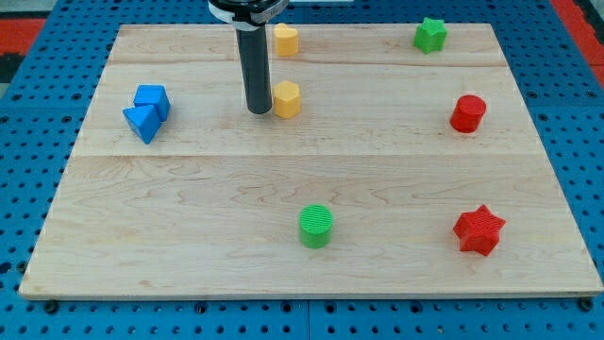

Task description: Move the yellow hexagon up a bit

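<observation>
Yellow hexagon block (287, 98) sits on your wooden surface (189, 236) touching my tip (259, 111) at its left, while above it another yellow block (285, 40) stands in its upward path.

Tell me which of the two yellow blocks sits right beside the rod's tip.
The lower yellow hexagon, touching or nearly touching the left side of my tip. The other yellow block sits higher up near the board's top edge, just beside the rod.
</observation>
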